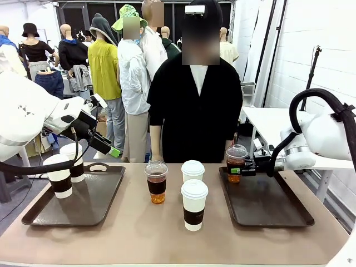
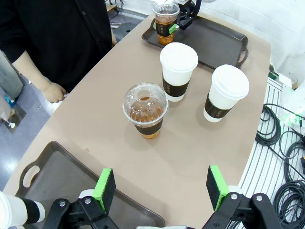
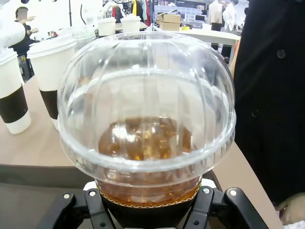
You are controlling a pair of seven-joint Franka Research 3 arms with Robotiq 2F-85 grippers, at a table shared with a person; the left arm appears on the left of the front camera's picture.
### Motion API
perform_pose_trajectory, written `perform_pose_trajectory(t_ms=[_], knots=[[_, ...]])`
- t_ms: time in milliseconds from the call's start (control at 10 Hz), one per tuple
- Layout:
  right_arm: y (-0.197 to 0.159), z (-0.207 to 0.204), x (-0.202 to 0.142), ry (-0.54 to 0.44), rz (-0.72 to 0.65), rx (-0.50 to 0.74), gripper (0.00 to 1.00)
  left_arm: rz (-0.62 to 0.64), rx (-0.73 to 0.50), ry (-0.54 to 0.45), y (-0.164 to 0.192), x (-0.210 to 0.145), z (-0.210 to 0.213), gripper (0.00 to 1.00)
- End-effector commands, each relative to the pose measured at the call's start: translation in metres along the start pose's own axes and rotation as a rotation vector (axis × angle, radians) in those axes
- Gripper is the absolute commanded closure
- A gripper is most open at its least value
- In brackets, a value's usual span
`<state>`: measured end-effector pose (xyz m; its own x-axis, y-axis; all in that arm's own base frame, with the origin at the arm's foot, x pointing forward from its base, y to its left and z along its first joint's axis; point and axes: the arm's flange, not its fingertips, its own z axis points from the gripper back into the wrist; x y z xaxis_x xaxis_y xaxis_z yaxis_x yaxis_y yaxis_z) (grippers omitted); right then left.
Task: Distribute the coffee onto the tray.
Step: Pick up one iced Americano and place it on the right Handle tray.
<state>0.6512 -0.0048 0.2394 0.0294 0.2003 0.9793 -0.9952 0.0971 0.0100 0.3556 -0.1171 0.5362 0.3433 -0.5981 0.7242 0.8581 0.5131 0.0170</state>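
Right gripper [image 1: 239, 170] clamped on 1 clear domed cup [image 1: 236, 157] at the right tray's [image 1: 272, 211] far-left corner. Best practice: keep it upright, seat its base flat, then release gently without nudging.

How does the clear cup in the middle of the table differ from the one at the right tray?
The middle clear cup stands on the bare table; the right clear cup is at the far end of the right tray. The middle clear cup stands free; the right clear cup is clamped in the robot's right hand. Both have dome lids and brown drink.
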Motion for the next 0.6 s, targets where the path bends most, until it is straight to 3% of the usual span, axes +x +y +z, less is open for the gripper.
perform_pose_trajectory(t_ms=[0,200,500], knots=[[-0.0088,-0.0041,0.0042,-0.026,-0.029,-0.012,0.36,-0.004,-0.013,-0.01,0.0023,-0.0005,0.0008,0.0],[-0.0085,-0.0037,0.0035,-0.02,-0.043,-0.005,0.0,-0.004,-0.013,-0.01,0.0023,-0.0005,0.0008,0.0],[-0.0047,-0.0012,0.0027,-0.023,-0.056,-0.012,0.0,-0.004,-0.013,-0.01,0.0023,-0.0005,0.0008,0.0]])
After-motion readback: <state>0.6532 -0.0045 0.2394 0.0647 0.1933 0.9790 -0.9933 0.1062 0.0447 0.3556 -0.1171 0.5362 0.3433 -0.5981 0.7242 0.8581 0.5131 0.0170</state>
